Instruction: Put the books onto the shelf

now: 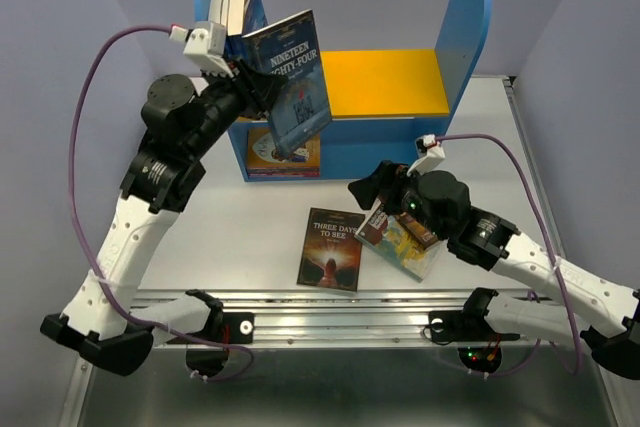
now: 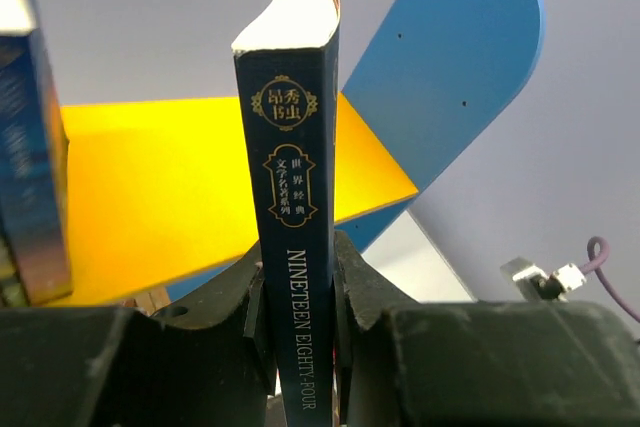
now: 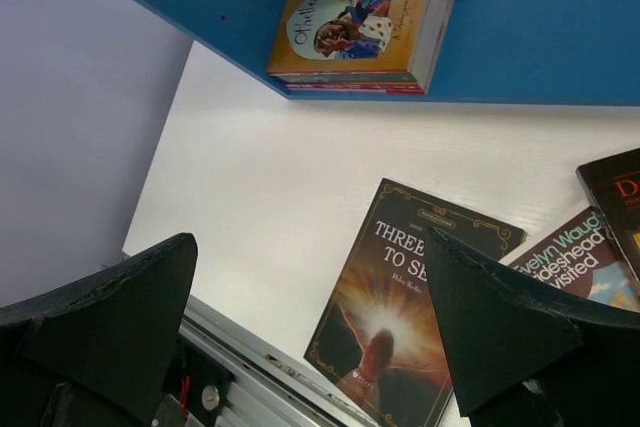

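The left tool [image 2: 300, 292] grips the blue Nineteen Eighty-Four paperback [image 1: 293, 72], tilted beside the shelf [image 1: 465, 27] and its yellow board. The right tool [image 3: 310, 247] stands wide open above Three Days to See [image 1: 332, 247], flat on the surface [image 1: 250, 217].

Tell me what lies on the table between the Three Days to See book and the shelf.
Nothing: only bare white table separates Three Days to See from the shelf, clearest in the right wrist view.

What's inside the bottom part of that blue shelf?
A small stack of books lies flat there, an orange Othello cover on top. How many lie beneath is unclear, and from above the raised blue book hides part of the compartment.
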You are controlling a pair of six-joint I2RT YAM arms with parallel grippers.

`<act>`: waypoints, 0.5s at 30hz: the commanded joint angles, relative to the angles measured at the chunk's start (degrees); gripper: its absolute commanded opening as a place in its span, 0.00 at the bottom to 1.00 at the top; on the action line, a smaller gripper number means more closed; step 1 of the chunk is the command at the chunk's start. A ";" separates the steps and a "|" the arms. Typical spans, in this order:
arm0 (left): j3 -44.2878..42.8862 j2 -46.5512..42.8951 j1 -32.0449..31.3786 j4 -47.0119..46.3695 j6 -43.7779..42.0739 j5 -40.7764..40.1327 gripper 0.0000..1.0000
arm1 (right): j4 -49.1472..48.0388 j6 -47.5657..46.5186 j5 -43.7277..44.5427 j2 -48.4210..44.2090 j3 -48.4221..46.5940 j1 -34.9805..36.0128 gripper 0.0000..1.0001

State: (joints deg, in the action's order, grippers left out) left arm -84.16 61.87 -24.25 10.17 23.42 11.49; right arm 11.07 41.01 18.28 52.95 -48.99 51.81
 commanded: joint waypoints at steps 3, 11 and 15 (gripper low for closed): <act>-12.43 4.92 -8.70 -12.87 -12.77 -15.43 0.00 | 0.18 -2.34 2.72 0.05 0.21 0.04 1.00; -9.55 11.08 -21.54 -35.36 -42.02 -38.37 0.00 | 0.27 -3.22 4.74 -2.49 1.27 0.04 1.00; -7.60 12.22 -21.63 -40.31 -44.51 -38.82 0.00 | 0.36 -3.13 5.10 -2.85 1.97 0.04 1.00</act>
State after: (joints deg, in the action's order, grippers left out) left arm -91.42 75.57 -45.76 -10.72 -11.11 -20.95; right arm 12.19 38.83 21.28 51.29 -47.37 51.81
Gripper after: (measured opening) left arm 0.312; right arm 0.998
